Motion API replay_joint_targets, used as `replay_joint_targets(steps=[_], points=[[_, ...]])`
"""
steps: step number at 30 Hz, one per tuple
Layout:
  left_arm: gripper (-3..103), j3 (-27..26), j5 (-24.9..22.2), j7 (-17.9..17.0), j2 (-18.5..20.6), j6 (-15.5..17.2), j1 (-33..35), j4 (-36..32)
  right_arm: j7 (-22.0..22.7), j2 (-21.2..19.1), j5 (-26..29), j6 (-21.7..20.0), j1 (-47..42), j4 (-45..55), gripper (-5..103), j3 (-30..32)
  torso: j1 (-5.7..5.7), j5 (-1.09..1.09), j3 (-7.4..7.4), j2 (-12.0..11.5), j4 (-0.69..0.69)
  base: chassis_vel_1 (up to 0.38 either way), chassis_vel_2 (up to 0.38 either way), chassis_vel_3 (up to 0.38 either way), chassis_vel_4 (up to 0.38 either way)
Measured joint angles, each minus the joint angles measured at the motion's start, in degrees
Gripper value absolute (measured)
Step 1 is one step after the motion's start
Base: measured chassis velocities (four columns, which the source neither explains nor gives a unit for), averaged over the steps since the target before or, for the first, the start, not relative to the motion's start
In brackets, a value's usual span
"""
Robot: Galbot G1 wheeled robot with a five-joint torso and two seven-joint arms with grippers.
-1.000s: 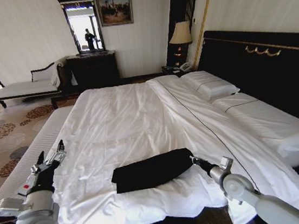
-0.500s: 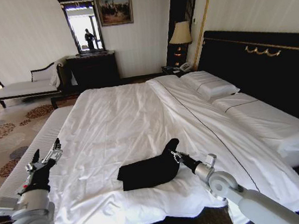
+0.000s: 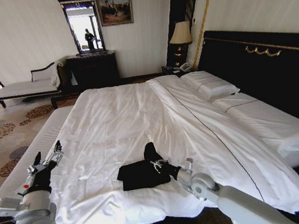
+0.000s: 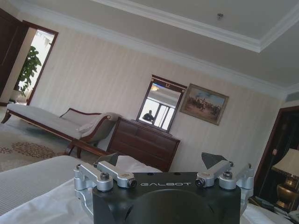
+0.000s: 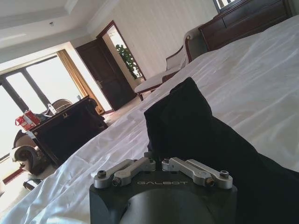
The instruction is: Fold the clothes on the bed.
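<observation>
On the near part of the bed: the black T-shirt (image 3: 142,174) lies in a flat folded strip on the white sheet, one end pulled up into a peak.
T-shirt's raised end: it stands up directly at the right gripper's fingers; in the right wrist view the cloth (image 5: 196,126) rises just beyond the fingers and drapes down past them to one side.
Right gripper (image 3: 157,164): its fingers are closed on that lifted fold, the arm reaching in low over the sheet from the robot's right.
Bed (image 3: 123,120): white sheet lightly creased around the shirt; white pillows (image 3: 210,86) lie far beyond the right fingers, against the black headboard (image 3: 263,60).
Left gripper (image 3: 47,159): held above the bed's left edge, well apart from the shirt, fingers spread open with nothing between them; the left wrist view shows the two fingers (image 4: 108,160) parted.
</observation>
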Motion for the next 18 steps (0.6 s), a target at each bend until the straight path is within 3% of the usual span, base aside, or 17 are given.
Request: replay_joint_targets(steps=[5, 18], points=[[100, -0.04, -0.01, -0.51, -0.14, -0.10, 0.01, -0.37, -0.24, 2.42, -0.59, -1.14, 2.78, -3.10, 1, -3.07, 0.00, -0.01, 0.00, 0.00, 0.01, 0.000, 0.000, 0.000, 0.000], [100, -1.06, -0.74, -1.63, -1.04, -0.35, 0.28, -0.94, -0.65, 2.06, -1.10, -1.28, 6.78, -5.45, 1, -9.57, 0.00, -0.01, 0.00, 0.00, 0.00, 0.000, 0.000, 0.000, 0.000]])
